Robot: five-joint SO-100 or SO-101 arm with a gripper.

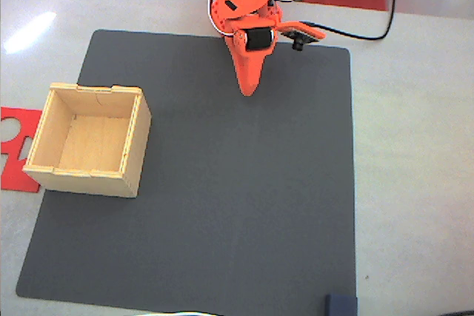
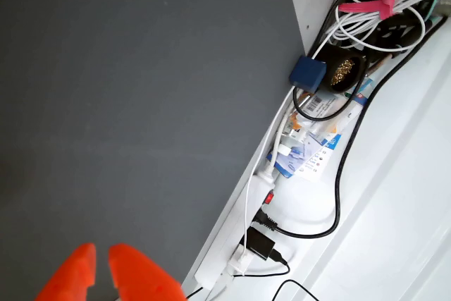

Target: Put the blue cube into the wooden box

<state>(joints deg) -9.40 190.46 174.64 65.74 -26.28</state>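
Your fixed view gives you the one wooden box [image 1: 89,138], open and empty, on the left part of the dark mat [image 1: 222,205], overlapping a red cut-out sheet [image 1: 16,146] on the bench [image 1: 415,183]. The single blue cube [image 1: 341,305] sits at the mat's bottom right corner, well apart from the box. Your wrist view adds the cube [image 2: 307,74] beside cables [image 2: 380,12] and a power strip [image 2: 246,230], plus the orange claw [image 2: 101,269], tips slightly parted around nothing.
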